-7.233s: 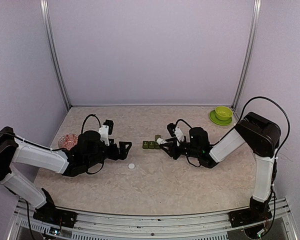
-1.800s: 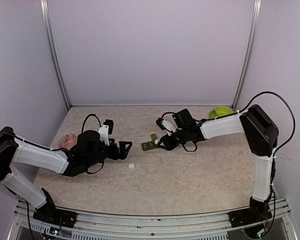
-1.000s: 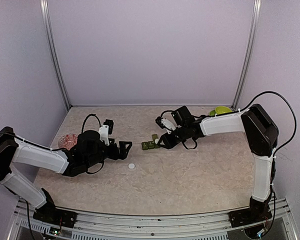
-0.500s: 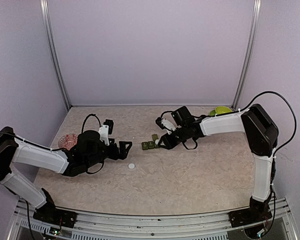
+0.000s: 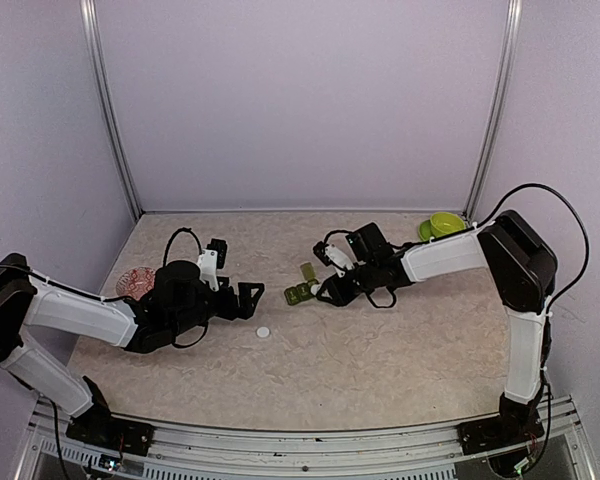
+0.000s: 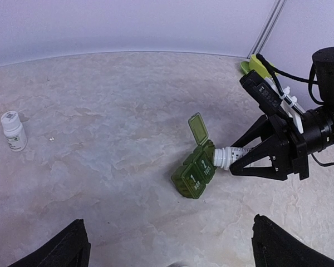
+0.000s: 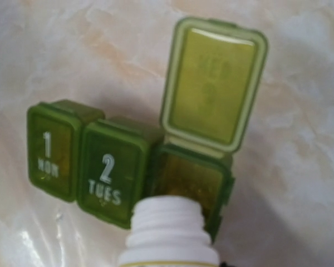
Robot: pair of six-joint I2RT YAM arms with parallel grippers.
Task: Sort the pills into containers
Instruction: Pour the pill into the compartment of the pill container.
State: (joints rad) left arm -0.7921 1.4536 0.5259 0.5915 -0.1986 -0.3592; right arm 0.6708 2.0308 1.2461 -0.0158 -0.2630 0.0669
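The containers [image 5: 297, 292] are a dark green strip of three joined compartments [image 7: 108, 167] lying mid-table. The two marked 1 and 2 are closed, and the third stands open with its lid [image 7: 211, 89] flipped up. My right gripper [image 5: 332, 288] is shut on a white pill bottle [image 6: 229, 157], held tipped. The bottle's open neck [image 7: 168, 219] rests at the rim of the open compartment. No pills show; the bottle's inside is hidden. My left gripper [image 5: 248, 297] hovers open and empty to the left of the containers [image 6: 196, 172].
A white cap [image 5: 264, 331] lies on the table in front of the left gripper. A second white bottle [image 6: 14, 130] stands at the far left. A pink dish [image 5: 135, 281] sits behind the left arm. A lime-green bowl on its saucer [image 5: 443, 228] is at the back right.
The right gripper has moved slightly lower with the bottle, still at the open compartment. The left arm has not moved.
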